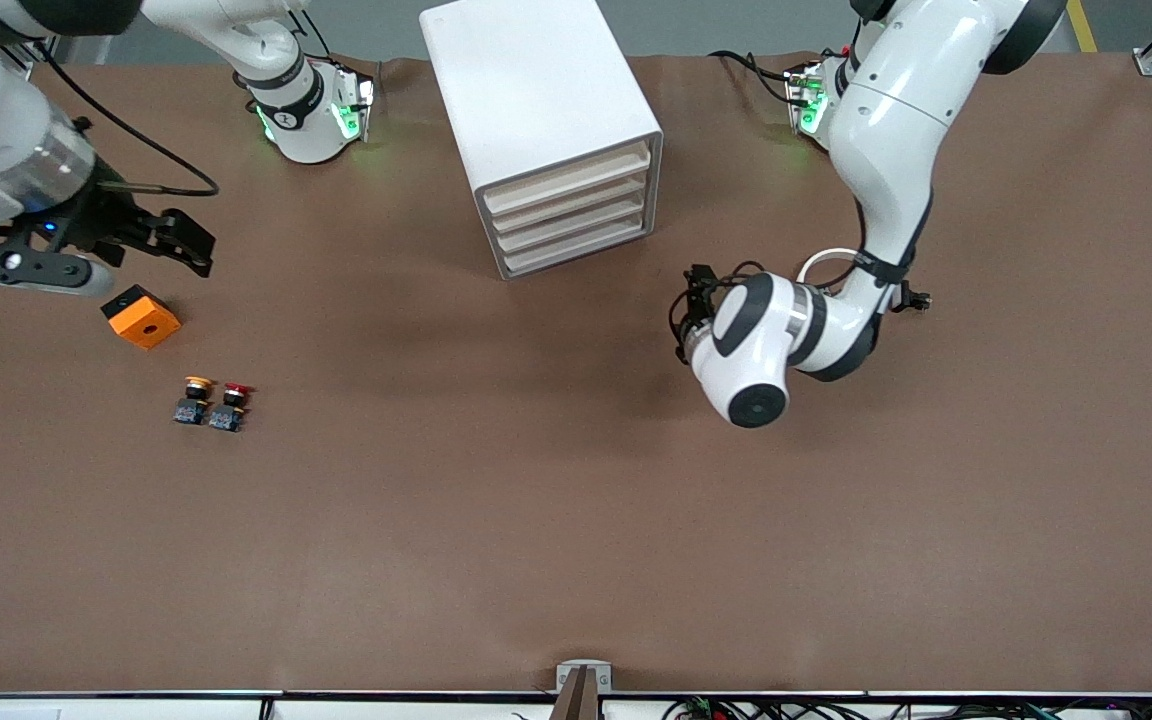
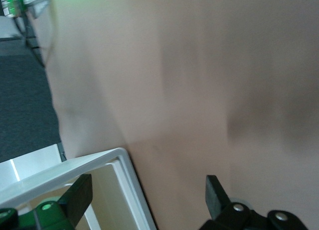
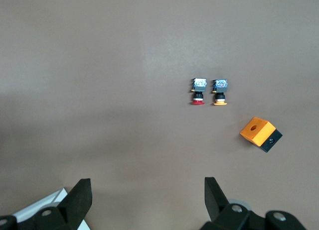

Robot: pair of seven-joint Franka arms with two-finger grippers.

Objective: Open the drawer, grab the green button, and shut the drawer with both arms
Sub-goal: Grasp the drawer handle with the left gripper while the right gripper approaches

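A white cabinet stands at the middle of the table near the arms' bases, its stacked drawers all shut. The button is hidden. My left gripper hangs over the table just off the cabinet's front corner, toward the left arm's end. In the left wrist view it stands open, with the cabinet's white edge between its fingers. My right gripper is over the table at the right arm's end, above an orange block. The right gripper is open and holds nothing.
A yellow-capped button and a red-capped button stand side by side, nearer to the front camera than the orange block. The right wrist view shows the red one, the yellow one and the block. Brown table.
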